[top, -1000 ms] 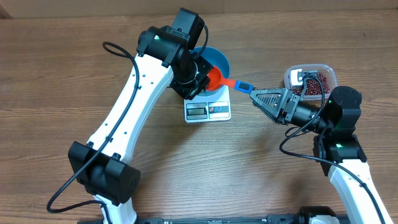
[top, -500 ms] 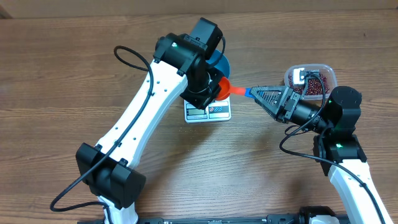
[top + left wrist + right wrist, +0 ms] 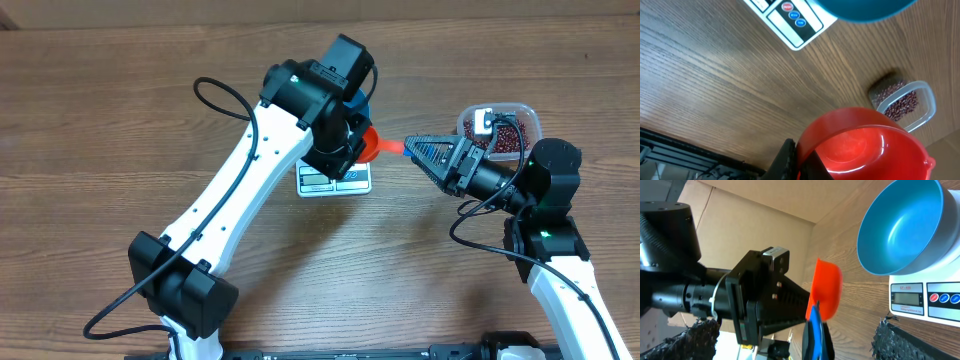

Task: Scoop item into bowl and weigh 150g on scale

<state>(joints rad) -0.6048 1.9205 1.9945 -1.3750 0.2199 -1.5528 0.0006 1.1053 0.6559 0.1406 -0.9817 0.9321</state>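
My left gripper (image 3: 352, 150) is shut on the rim of the orange-red scoop (image 3: 373, 146) and holds it above the table, over the scale's right edge. The scoop (image 3: 865, 150) looks empty. Its blue handle (image 3: 815, 330) points between the spread fingers of my right gripper (image 3: 799, 337), which is open, without touching either. The blue bowl (image 3: 900, 225) sits on the scale (image 3: 925, 297) and is mostly hidden under the left arm in the overhead view. The beans (image 3: 505, 140) lie in a clear container.
The clear container (image 3: 920, 107) stands at the far right, just behind the right arm (image 3: 540, 185). The left arm (image 3: 250, 190) stretches diagonally over the table's middle. A cardboard wall lines the far edge.
The left arm has swung to the right with the scoop, away from the bowl, bringing the handle up to the right gripper. The right arm has not moved.
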